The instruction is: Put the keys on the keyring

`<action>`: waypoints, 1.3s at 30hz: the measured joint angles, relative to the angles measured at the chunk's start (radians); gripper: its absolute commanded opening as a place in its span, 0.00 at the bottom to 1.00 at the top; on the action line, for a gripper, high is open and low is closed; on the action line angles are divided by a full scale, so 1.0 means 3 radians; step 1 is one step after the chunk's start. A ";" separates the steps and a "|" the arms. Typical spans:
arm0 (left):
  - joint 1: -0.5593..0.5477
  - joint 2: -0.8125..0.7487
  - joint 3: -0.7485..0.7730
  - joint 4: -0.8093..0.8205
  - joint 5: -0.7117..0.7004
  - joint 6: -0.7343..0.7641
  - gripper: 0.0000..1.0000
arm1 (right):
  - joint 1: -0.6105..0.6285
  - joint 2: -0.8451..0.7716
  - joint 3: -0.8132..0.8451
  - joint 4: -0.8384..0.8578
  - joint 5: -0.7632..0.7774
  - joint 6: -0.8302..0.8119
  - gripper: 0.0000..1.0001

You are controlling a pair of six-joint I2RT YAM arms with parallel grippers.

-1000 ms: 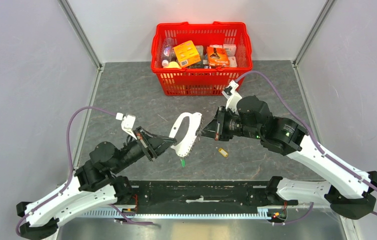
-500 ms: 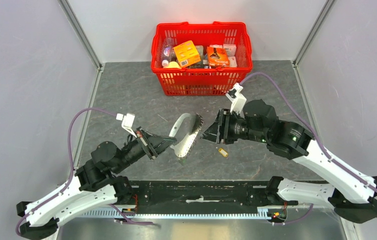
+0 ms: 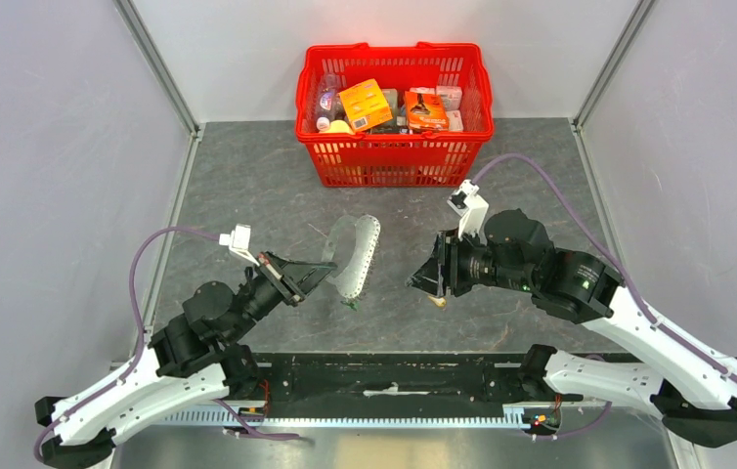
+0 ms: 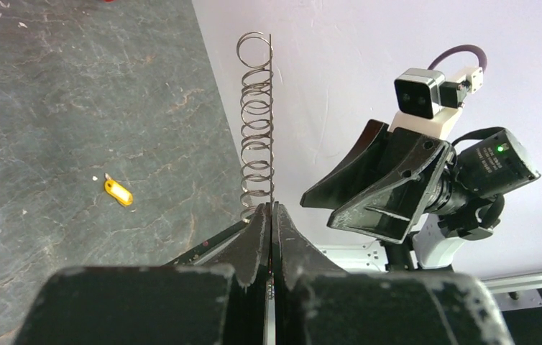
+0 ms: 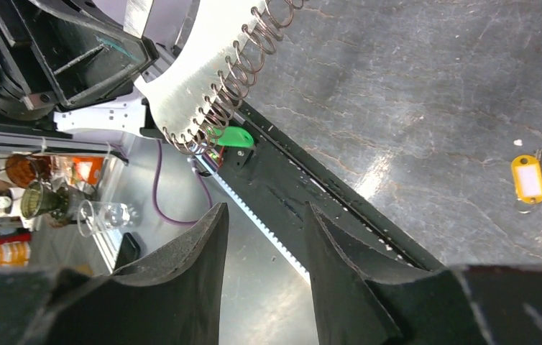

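**Yellow key (image 5: 528,180) loose, nearer the right jaws**

It lay flat on the surface (image 3: 247,186), well below those jaws, which stood open. Left jaws, farther off, were closed on the keyring strap (image 3: 355,256), green key (image 5: 239,136) at its lower end.

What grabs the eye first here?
The red basket, packed with boxes, sits at the far edge of the table. Nearer, the left gripper holds up the strap loop with the green key dangling at its lower end, facing the open right gripper. The yellow key lies loose on the table well below it.
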 measured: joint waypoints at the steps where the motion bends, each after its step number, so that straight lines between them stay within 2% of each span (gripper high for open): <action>1: -0.0001 0.0001 -0.0001 0.0000 -0.0005 -0.0032 0.02 | 0.0000 0.0000 -0.0001 -0.0014 -0.0003 -0.0070 0.49; 7: -0.0001 0.0032 0.0001 -0.0003 0.0164 -0.0130 0.02 | 0.0000 -0.0006 0.0055 -0.0100 -0.0046 -0.0526 0.48; 16: -0.0001 0.0061 0.0393 -0.0482 0.0996 -0.0145 0.02 | 0.0000 -0.0108 0.0140 -0.0182 -0.0407 -0.0964 0.49; 22: 0.0000 0.0017 0.0651 -0.0919 0.1597 -0.0004 0.02 | -0.0001 -0.0245 0.0146 -0.0197 -0.0713 -0.1020 0.52; 29: -0.0001 0.0114 0.0668 -0.1277 0.2284 0.0177 0.02 | 0.0000 -0.0532 0.0128 -0.0201 -0.1064 -0.1025 0.52; 39: -0.0001 0.0237 0.0498 -0.1171 0.2631 0.0296 0.02 | 0.0000 -0.0561 -0.0270 -0.0159 -0.1127 -0.0969 0.52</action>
